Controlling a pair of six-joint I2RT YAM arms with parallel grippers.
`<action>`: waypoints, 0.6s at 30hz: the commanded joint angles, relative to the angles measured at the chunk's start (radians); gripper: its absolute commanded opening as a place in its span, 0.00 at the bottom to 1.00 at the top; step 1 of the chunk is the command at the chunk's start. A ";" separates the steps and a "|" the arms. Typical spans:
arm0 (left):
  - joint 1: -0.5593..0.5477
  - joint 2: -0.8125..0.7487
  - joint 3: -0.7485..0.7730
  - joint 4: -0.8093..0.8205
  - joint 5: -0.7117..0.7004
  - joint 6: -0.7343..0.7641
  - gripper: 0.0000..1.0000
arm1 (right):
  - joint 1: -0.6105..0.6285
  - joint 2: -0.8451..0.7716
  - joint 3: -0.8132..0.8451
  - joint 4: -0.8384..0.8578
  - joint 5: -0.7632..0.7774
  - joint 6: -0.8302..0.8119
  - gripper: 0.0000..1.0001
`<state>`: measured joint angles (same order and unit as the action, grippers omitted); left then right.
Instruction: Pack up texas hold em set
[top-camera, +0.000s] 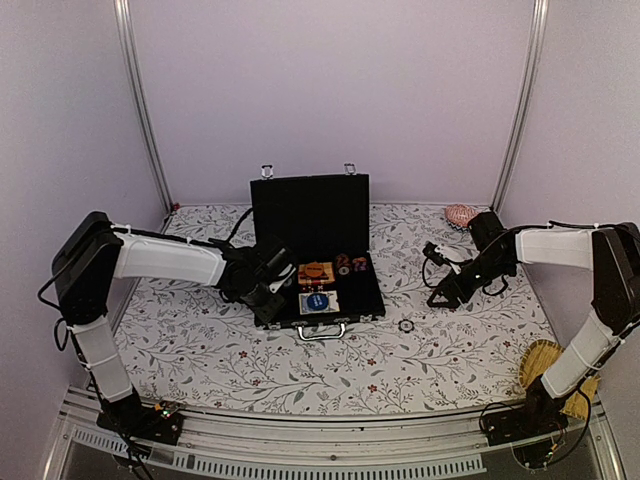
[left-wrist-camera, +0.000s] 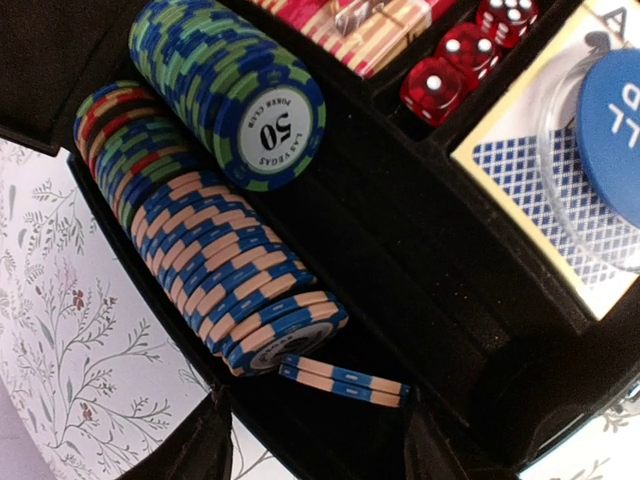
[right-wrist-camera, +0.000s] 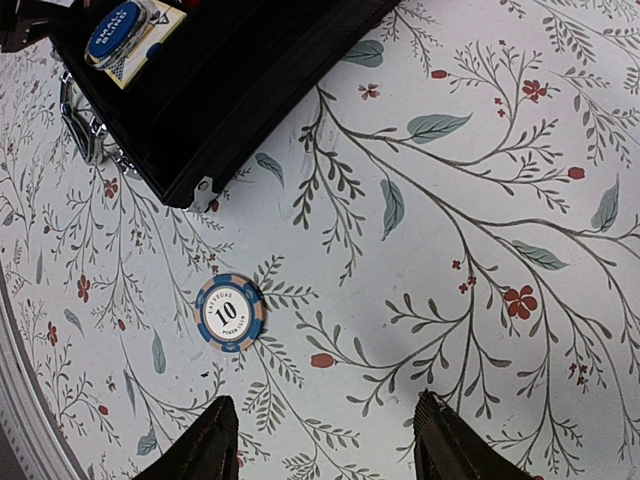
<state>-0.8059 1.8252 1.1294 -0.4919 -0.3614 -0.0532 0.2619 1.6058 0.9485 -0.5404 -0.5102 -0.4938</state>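
Hanging over the briefcase (left-wrist-camera: 420, 300), fingers (left-wrist-camera: 200, 445) apart, the left gripper (left-wrist-camera: 315, 445) is facing two loose chips (left-wrist-camera: 345, 380); the right gripper (right-wrist-camera: 320, 440), likewise apart, is hovering near a lone chip (right-wrist-camera: 230, 312).

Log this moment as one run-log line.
case: open | left gripper: open, over chip rows inside case | right gripper: open, near lone 10 chip on tablecloth | pending: that chip outside case

I see the black briefcase (top-camera: 310, 215) open, lid upright, holding rows of chips (left-wrist-camera: 230, 260), red dice (left-wrist-camera: 440, 85) and a blue disc (left-wrist-camera: 610, 140) atop cards (left-wrist-camera: 520, 170); a loose chip (right-wrist-camera: 229, 312) lies outside.
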 joint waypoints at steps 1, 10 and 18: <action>0.022 -0.027 -0.004 0.000 0.027 0.004 0.59 | 0.004 0.009 -0.011 -0.003 -0.006 -0.006 0.61; 0.058 0.015 0.018 0.011 -0.023 -0.002 0.60 | 0.004 0.008 -0.011 -0.003 -0.007 -0.005 0.61; 0.078 0.061 0.060 0.042 0.008 0.017 0.60 | 0.004 0.003 -0.012 -0.006 -0.007 -0.005 0.61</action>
<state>-0.7475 1.8568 1.1534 -0.4828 -0.3481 -0.0517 0.2619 1.6058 0.9485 -0.5404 -0.5106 -0.4938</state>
